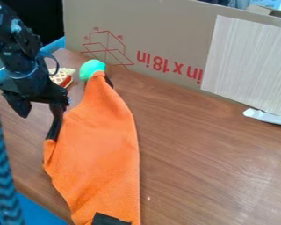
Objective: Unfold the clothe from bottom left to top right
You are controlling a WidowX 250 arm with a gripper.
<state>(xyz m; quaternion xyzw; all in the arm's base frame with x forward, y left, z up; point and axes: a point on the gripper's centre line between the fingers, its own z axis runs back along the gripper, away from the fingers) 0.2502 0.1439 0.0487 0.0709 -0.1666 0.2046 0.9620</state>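
The black gripper [39, 116] hangs at the left, over the left edge of the cloth, with its fingers apart. An orange cloth [102, 145] lies on the wooden table, long and narrow, running from the upper middle-left down to the bottom edge. It looks folded lengthwise, with a fairly straight right side. Dark patches show at its top end, at its bottom end and at its left edge below the gripper's right finger. Whether that finger touches the cloth, I cannot tell.
A green round object [91, 69] sits at the cloth's top tip, beside a toy waffle-like item [62, 77]. A large cardboard box [160, 44] walls off the back, with a white strip [267, 117] near its right base. A dark patterned cord [1, 167] hangs at the left.
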